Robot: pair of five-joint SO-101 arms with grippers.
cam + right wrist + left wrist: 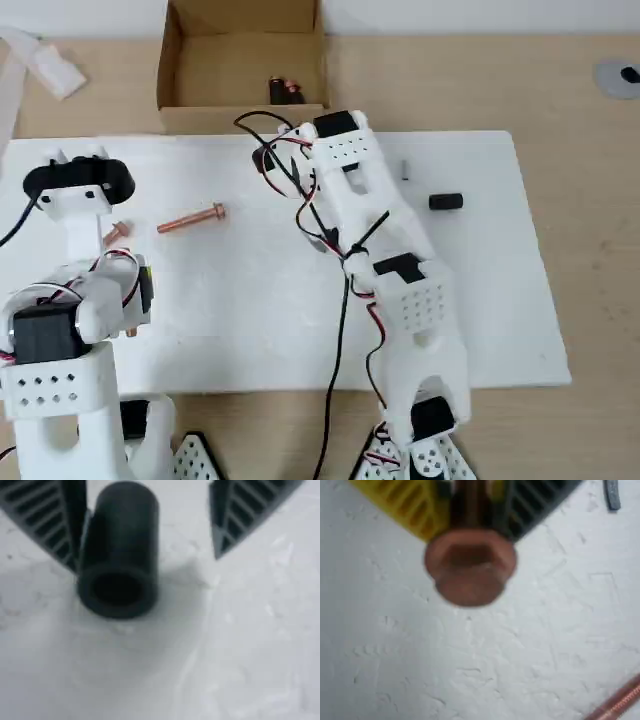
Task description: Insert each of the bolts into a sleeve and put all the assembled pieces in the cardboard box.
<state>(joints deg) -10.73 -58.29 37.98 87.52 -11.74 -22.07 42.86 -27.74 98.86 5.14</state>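
Copper bolt (470, 570) in left gripper (472, 530); sleeve (119, 550) within spread right gripper (146, 557).

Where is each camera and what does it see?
High view: above the table, looking down at mat, box, both arms.
Left wrist view: on that arm, facing mat; left gripper holds a bolt.
Right wrist view: on that arm, facing mat; right gripper open around a sleeve.
Shared: high and left wrist views both show the loose bolt.
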